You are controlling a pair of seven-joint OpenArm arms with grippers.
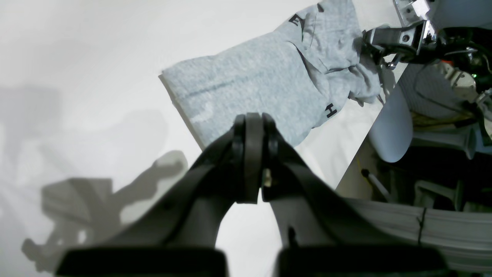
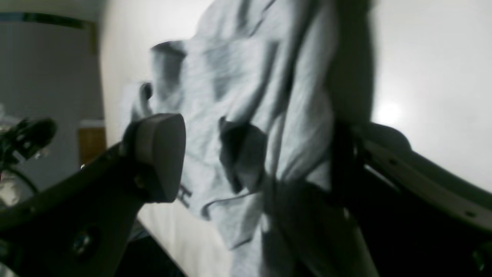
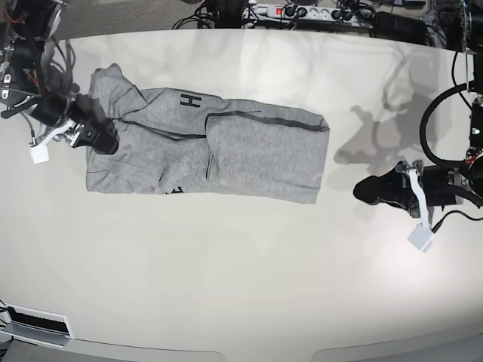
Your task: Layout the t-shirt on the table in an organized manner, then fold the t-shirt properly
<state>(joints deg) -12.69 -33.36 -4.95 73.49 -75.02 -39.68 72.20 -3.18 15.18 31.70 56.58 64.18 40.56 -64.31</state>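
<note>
The grey t-shirt [image 3: 226, 151] lies on the off-white table [image 3: 241, 286] as a long, partly folded band with wrinkles, and a black letter H shows near its top edge. My right gripper [image 3: 102, 138] is open at the shirt's left end. In the right wrist view its fingers [image 2: 157, 154] stand wide apart over rumpled, blurred fabric [image 2: 250, 77]. My left gripper [image 3: 364, 188] is shut and empty, well above bare table to the right of the shirt. In the left wrist view it [image 1: 250, 123] points at the shirt's near end [image 1: 261, 77].
A power strip and cables [image 3: 302, 11] line the table's back edge. The table's edge [image 1: 365, 146] runs close to the shirt's far end, with equipment beyond it. The right arm's metal wrist [image 1: 399, 38] shows by that end.
</note>
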